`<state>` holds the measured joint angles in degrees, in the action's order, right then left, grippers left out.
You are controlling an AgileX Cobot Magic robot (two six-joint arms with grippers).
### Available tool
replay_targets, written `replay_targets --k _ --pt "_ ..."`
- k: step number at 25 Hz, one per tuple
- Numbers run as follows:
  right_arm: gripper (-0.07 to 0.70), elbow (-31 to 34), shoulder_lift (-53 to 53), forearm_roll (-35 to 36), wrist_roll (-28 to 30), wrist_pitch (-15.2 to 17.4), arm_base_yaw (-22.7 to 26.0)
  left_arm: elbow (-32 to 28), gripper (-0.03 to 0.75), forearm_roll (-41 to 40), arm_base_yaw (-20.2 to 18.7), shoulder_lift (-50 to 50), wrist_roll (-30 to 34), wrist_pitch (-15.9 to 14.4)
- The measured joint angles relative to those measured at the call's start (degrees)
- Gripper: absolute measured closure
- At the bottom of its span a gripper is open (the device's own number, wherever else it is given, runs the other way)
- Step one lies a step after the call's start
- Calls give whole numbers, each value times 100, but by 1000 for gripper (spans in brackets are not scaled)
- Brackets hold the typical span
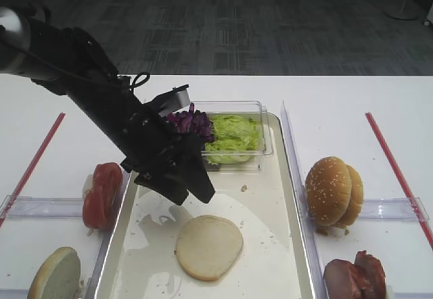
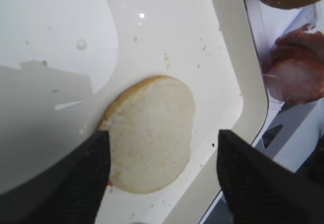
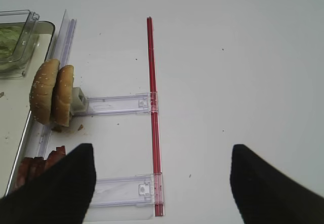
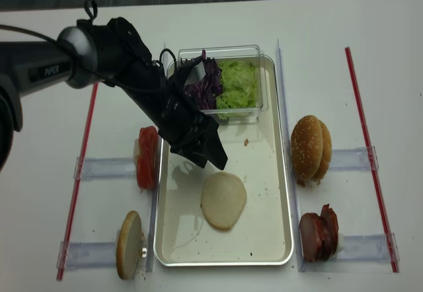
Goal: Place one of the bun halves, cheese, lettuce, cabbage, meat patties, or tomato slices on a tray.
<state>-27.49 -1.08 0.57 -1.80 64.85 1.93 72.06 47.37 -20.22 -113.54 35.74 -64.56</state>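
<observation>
Pale bun half (image 1: 209, 246) lies flat on the tray (image 1: 284, 245). We see the left hand (image 2: 161, 171) spread open above it, holding nothing. The right hand (image 3: 162, 183) hangs wide open, empty, over the bench (image 3: 228, 57).

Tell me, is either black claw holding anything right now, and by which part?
Nothing is held. The left gripper hangs open above the pale round bun half lying on the silver metal tray; the right gripper is open over bare table.

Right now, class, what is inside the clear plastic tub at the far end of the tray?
The clear tub holds purple shredded cabbage on its left and green shredded lettuce on its right. The left arm covers the tub's left edge, so anything there is hidden.
</observation>
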Motion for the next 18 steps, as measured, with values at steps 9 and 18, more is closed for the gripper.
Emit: replay_targets --k 9,18 --pt "61 0 0 0 0 0 0 658 294 -1137 0 240 -1128 -313" --pt "61 0 0 0 0 0 0 1655 294 -2894 0 612 -2813 -480"
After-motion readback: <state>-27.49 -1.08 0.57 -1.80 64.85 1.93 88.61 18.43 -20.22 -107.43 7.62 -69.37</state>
